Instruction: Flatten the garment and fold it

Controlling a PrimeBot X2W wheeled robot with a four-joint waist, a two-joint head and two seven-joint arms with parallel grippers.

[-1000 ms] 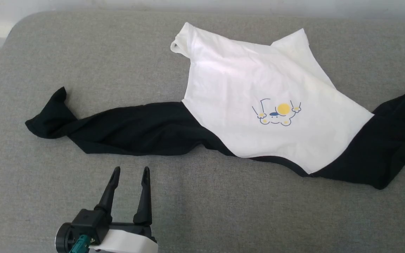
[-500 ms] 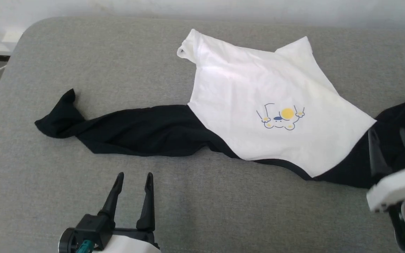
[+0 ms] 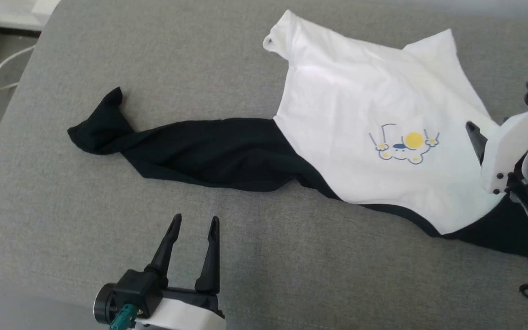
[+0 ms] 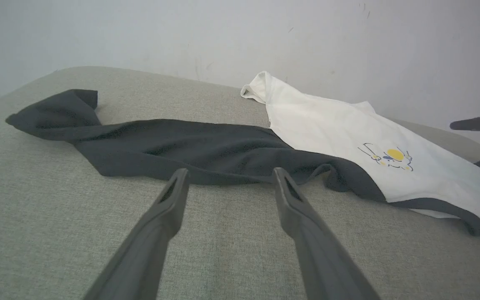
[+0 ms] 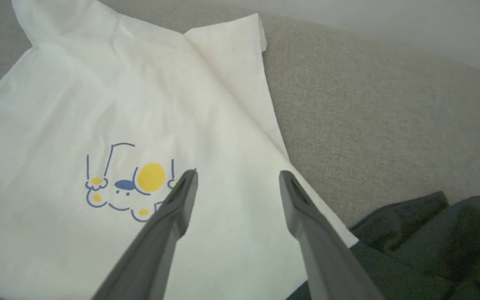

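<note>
The garment (image 3: 365, 105) lies crumpled on a grey cushioned surface, white body up, with its cartoon print (image 3: 404, 147) showing. One black sleeve (image 3: 190, 146) stretches out to the left, twisted at its end. The other black sleeve (image 3: 488, 229) bunches at the right, partly under my right arm. My left gripper (image 3: 195, 220) is open and empty, a little short of the left sleeve (image 4: 173, 146), with its own fingers (image 4: 169, 204) spread. My right gripper (image 5: 238, 174) hovers open over the white body just right of the print (image 5: 140, 183). One of its fingers (image 3: 475, 137) shows past the white wrist.
The grey cushioned surface (image 3: 291, 275) spreads in front of the garment. Its rounded left edge drops to a floor with a pale cable (image 3: 2, 73). A plain light wall (image 4: 223, 33) stands right behind it.
The head camera has shifted, so the whole scene sits differently. My right arm came in from the right and moved down over the garment's right side. The left gripper has barely moved.
</note>
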